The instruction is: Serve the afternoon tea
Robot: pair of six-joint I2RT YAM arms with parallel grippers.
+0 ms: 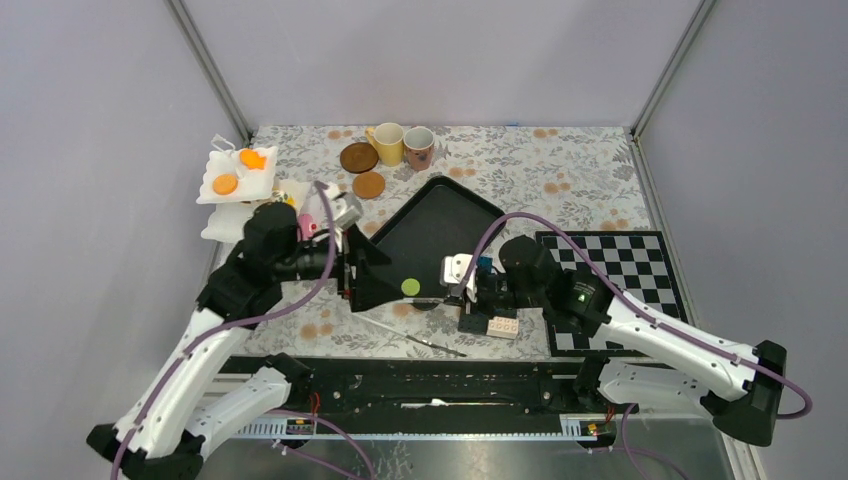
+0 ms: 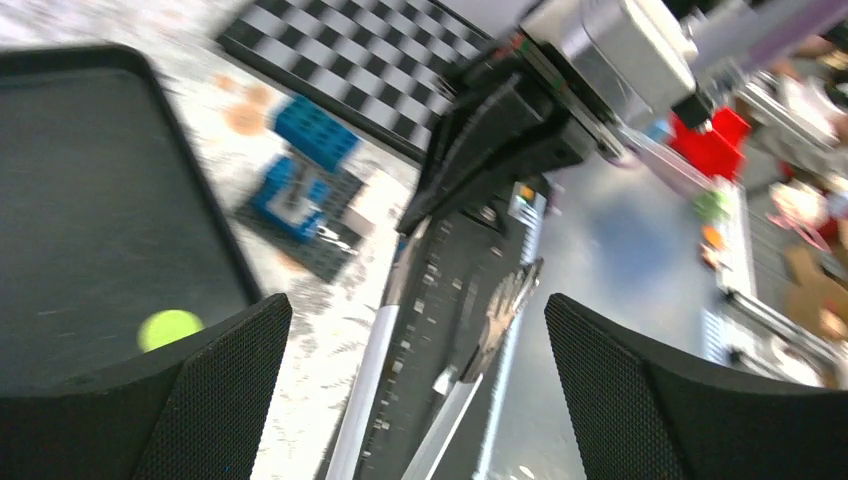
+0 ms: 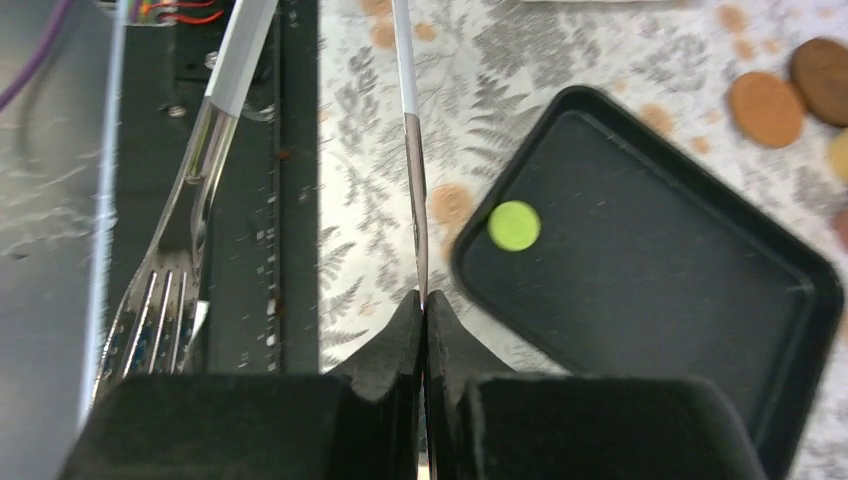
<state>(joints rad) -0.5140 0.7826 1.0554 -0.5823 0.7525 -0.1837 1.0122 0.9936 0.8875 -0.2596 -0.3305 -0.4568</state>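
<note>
A green cookie (image 1: 410,287) lies on the black tray (image 1: 440,215), near its front corner; it also shows in the left wrist view (image 2: 168,327) and the right wrist view (image 3: 513,225). My left gripper (image 1: 388,279) is open and empty over the tray's near left edge. My right gripper (image 1: 462,300) is shut on one thin arm of the metal tongs (image 3: 410,150) at the tray's near side. The yellow mug (image 1: 388,142), the pinkish mug (image 1: 418,147) and two brown coasters (image 1: 358,157) stand at the back. Orange cookies (image 1: 225,184) lie on a white plate (image 1: 262,180). The cakes are mostly hidden behind my left arm.
A blue and black brick stack (image 1: 490,322) lies beside my right gripper, also in the left wrist view (image 2: 300,180). A checkerboard mat (image 1: 610,280) covers the right side. The tongs' fork-like other arm (image 3: 160,300) hangs over the table near its front edge.
</note>
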